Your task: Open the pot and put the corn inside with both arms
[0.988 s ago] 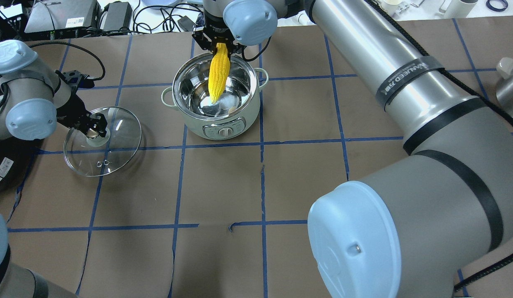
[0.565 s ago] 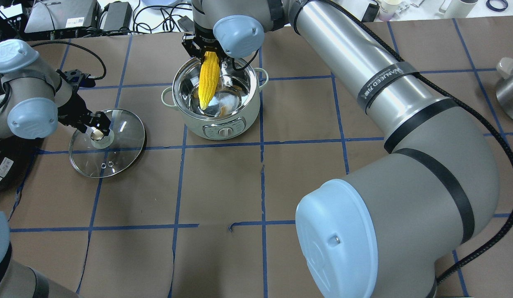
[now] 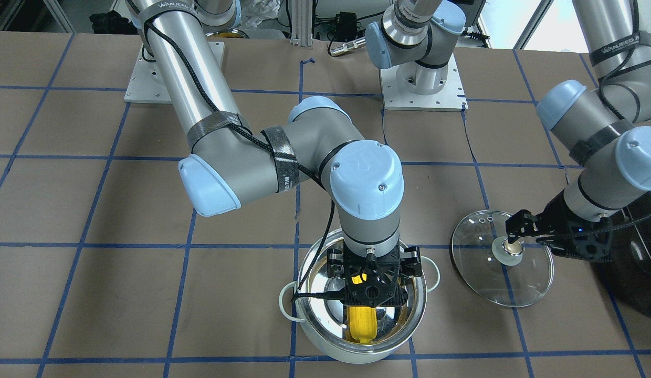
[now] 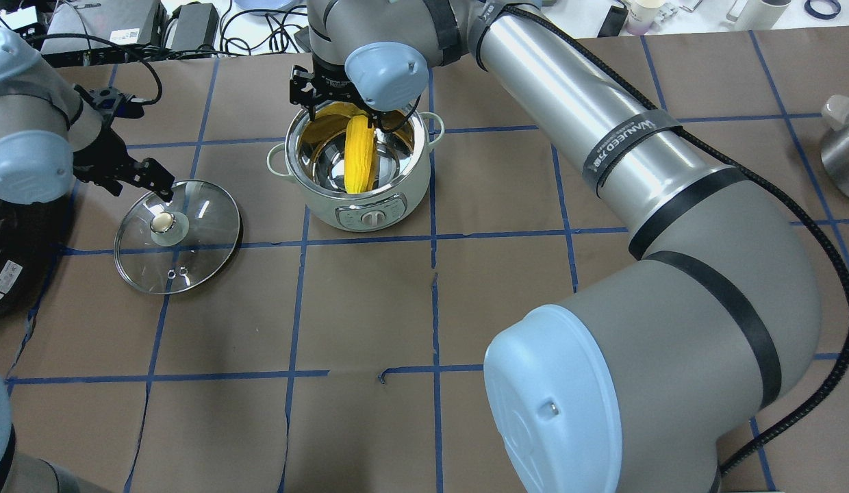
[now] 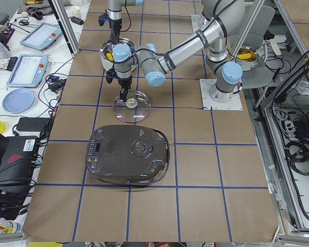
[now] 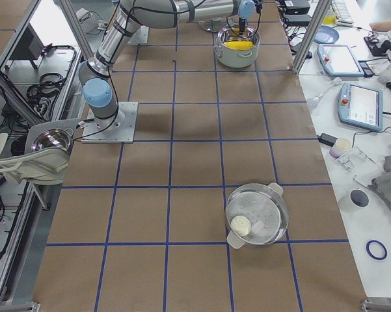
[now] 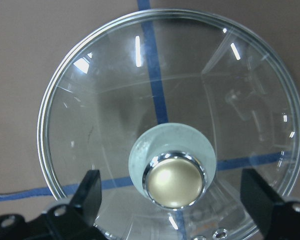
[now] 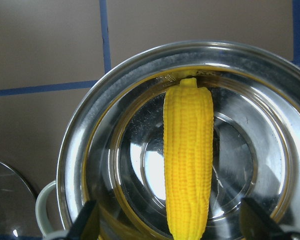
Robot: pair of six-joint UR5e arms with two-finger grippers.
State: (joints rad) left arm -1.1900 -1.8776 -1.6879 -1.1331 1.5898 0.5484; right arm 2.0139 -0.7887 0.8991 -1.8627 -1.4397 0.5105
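Corn (image 4: 361, 154) in pot (image 4: 412, 186); "UR" on joint cap (image 3: 366, 179)

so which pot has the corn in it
The mint-white pot under the right gripper; the bare steel pot at the table's other end holds only pale lumps.

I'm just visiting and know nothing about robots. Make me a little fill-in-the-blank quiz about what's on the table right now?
The corn lies ____ the pot.
The glass lid rests on the table with its knob facing ____.
The left gripper near the lid and the right gripper over the pot are both ____.
Missing words: inside; up; open.
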